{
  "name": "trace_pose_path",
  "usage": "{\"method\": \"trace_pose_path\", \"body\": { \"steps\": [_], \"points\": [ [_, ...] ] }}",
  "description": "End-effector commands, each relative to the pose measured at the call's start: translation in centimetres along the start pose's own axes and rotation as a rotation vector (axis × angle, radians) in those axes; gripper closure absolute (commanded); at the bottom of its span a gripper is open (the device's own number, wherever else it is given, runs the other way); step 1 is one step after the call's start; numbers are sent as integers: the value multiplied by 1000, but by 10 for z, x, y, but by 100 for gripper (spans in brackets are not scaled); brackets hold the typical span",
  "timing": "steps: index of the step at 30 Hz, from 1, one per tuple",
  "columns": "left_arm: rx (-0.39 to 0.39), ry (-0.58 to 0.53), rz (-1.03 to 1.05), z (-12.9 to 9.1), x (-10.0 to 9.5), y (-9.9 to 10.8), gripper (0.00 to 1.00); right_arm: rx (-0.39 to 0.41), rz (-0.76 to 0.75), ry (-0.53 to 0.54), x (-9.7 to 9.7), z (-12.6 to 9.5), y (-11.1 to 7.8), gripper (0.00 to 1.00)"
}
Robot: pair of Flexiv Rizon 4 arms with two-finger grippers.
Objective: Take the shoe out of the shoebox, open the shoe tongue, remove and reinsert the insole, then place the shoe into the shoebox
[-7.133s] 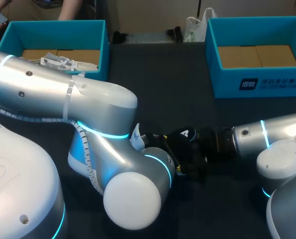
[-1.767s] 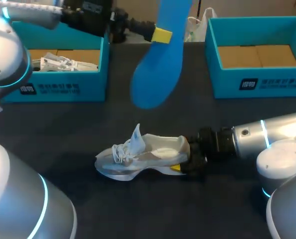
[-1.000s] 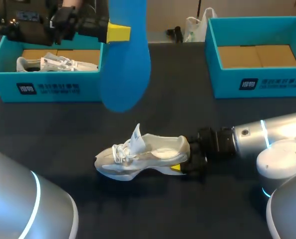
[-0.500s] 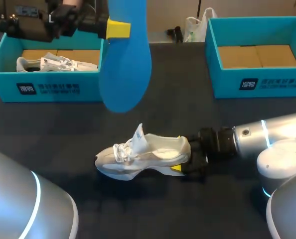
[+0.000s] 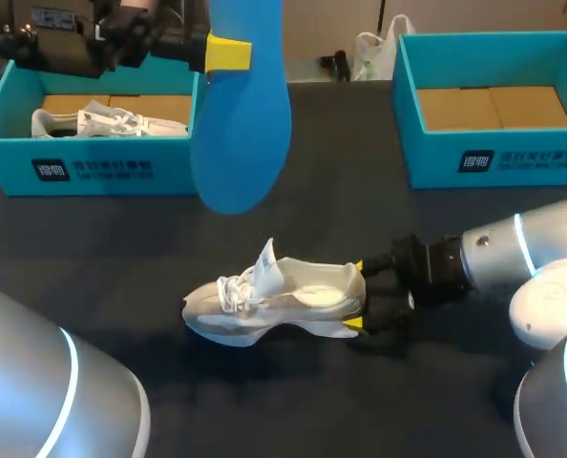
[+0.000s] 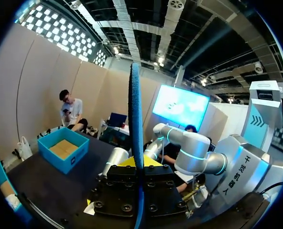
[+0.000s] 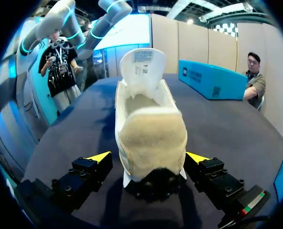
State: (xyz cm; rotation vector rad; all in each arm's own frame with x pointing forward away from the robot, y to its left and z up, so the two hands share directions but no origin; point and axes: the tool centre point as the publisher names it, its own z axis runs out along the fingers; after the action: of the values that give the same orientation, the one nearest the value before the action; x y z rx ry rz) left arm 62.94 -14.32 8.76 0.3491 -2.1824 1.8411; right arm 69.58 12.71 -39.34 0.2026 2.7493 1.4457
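While left fingers clamp the insole, right fingers have spread apart off the shoe.

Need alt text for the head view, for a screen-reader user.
A white shoe sits on the dark table, tongue up, heel between the open fingers of the right gripper. The left gripper holds a blue insole high above the table, beside a blue box holding a second shoe; another blue box stands at the right.

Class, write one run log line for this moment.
left pincer: shut on blue foam insole, aloft; right pincer: open, flanking heel of white mesh sneaker
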Motion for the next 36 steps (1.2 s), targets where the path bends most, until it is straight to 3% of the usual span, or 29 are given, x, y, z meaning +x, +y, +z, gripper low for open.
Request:
{"method": "trace_pose_path", "body": {
  "steps": [1, 8, 16, 27, 36],
  "points": [
    [-3, 1, 0, 2, -1, -2, 100, 402, 56, 23, -4, -2, 17, 0],
    [-3, 1, 0, 2, -1, -2, 100, 636, 87, 24, -1, -2, 29, 0],
    [-3, 1, 0, 2, -1, -2, 100, 830, 53, -30, 2, -3, 44, 0],
    [-3, 1, 0, 2, -1, -2, 100, 946, 59, -15, 6, -6, 46, 0],
    [-3, 1, 0, 2, -1, -2, 100, 1018, 55, -65, 15, -8, 56, 0]
  ]
}}
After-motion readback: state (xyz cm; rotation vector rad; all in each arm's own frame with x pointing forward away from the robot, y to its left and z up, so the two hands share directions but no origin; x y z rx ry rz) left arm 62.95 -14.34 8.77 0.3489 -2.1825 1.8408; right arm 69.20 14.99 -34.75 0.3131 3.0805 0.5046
